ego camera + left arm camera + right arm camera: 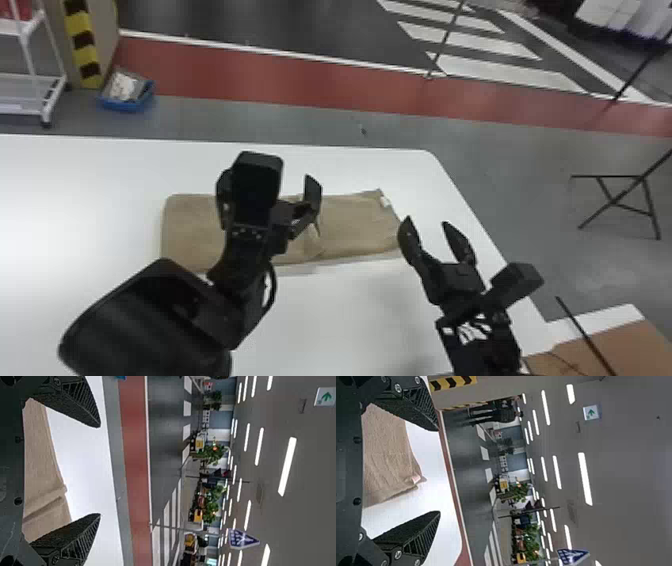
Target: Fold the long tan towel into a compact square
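Observation:
The tan towel lies as a long flat strip across the white table, with a raised crease near its middle and a small white tag at its far right corner. Above its left half is my left gripper, open and holding nothing. My right gripper stands open just off the towel's right end. In the left wrist view the towel with its crease lies beyond the parted fingers of the left gripper. The right wrist view has the tagged end of the towel beyond the open right gripper.
The white table extends around the towel, its right edge close beyond my right gripper. A brown board is at the lower right. On the floor behind stand a blue bin, a white rack and a black stand.

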Motion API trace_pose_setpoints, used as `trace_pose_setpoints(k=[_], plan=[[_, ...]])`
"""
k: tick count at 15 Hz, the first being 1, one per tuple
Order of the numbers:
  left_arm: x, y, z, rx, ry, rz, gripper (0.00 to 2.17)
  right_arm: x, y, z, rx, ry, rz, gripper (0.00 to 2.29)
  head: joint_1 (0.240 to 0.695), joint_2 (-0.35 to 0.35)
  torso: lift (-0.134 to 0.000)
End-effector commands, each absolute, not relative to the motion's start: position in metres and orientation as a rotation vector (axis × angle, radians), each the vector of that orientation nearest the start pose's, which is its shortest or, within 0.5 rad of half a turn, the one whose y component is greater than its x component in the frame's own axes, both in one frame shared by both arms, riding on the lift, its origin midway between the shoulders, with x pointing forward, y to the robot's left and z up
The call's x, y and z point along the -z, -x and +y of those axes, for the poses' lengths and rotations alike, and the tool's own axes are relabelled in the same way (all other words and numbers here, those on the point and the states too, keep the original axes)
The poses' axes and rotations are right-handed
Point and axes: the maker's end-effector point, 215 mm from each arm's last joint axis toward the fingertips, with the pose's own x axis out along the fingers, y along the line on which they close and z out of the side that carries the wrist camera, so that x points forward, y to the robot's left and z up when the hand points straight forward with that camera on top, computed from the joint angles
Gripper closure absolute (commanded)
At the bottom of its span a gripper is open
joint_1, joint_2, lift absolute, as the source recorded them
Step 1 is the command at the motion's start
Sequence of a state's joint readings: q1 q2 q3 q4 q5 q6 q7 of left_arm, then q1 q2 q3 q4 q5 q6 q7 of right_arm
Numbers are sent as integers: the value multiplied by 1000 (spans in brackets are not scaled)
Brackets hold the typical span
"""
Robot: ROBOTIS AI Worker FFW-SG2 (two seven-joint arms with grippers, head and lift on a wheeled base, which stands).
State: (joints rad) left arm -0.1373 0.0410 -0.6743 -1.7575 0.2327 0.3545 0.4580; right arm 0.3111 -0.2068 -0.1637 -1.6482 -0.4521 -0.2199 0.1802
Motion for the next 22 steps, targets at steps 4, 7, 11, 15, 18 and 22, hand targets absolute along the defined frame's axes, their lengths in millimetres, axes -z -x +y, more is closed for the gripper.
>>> trace_pose_setpoints(k=[4, 7, 11, 15, 18, 22], plan=[[331, -556, 98, 64, -2, 93, 90, 400, -569, -243, -193, -73, 224, 279, 695, -281, -124], [333, -547, 131, 32, 6, 78, 90, 423, -579, -221, -204, -14, 329, 343, 695, -136, -124], [332, -542, 138, 29, 15, 61, 93, 443, -581, -209, -204, 26, 387, 346, 695, -88, -124], [328, -541, 137, 31, 23, 55, 93, 457, -577, -207, -205, 34, 442, 475, 695, -69, -124], [327, -538, 135, 34, 29, 53, 93, 461, -575, -202, -213, 36, 450, 478, 695, -67, -124], [327, -538, 135, 34, 29, 53, 93, 463, -569, -198, -221, 28, 457, 650, 695, -65, -124]])
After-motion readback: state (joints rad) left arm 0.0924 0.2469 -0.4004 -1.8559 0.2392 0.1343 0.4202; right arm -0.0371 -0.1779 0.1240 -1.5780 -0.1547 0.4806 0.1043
